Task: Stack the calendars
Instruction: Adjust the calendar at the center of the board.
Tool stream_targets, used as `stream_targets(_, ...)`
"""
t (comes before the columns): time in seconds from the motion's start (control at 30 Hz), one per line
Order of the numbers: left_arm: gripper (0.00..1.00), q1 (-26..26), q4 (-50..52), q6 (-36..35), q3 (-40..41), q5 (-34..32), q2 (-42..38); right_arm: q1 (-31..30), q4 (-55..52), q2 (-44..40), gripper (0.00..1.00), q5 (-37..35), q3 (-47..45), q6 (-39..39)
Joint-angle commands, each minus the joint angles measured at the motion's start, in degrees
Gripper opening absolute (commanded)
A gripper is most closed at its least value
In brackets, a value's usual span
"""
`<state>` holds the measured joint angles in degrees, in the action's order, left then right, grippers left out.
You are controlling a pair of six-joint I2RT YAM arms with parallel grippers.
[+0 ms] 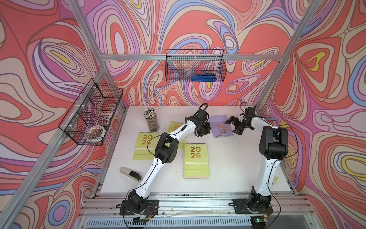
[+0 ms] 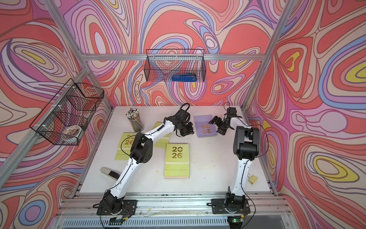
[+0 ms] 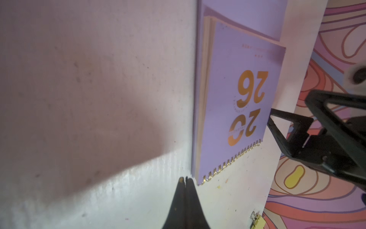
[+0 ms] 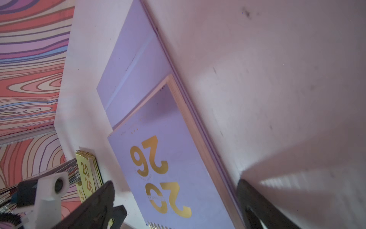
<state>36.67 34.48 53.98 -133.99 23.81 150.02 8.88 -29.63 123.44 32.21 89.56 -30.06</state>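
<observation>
so the left gripper [image 3: 185, 179] is pinched closed on nothing, tips just beside the spiral-bound corner of the lavender calendar [image 3: 237, 99], the right gripper [image 1: 233, 126] is spread wide apart right at that calendar's opposite edge, and a yellow-green calendar [image 1: 196, 158] lies well back toward the arms' bases.

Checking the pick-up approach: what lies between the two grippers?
The lavender calendar lies flat between the left gripper and the right gripper. This shows in both top views.
</observation>
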Motion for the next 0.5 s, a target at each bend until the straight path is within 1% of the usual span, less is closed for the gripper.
stream_targets(0.0,0.00,-0.19,0.97,1.75,-2.79,-0.92,2.48,0.18,0.21,-0.43,0.98,0.96,-3.45,-0.98)
stream_targets(0.1,0.00,-0.28,1.10,2.00,-4.03,-2.57,3.47,0.17,-0.52,-0.75,0.98,0.69,-4.34,-0.13)
stream_targets(0.2,0.00,-0.28,-1.17,3.71,-4.34,-3.73,4.29,0.16,-0.09,-1.33,0.98,1.24,-5.58,-0.07)
stream_targets(0.3,0.00,-0.28,-4.10,6.63,-4.84,-3.60,5.98,0.09,0.84,-1.71,0.97,2.55,-7.20,-0.71)
stream_targets(0.47,0.00,-0.28,-7.41,10.44,-8.16,-2.88,9.60,-0.84,1.99,-3.38,0.97,4.12,-10.43,-0.88)
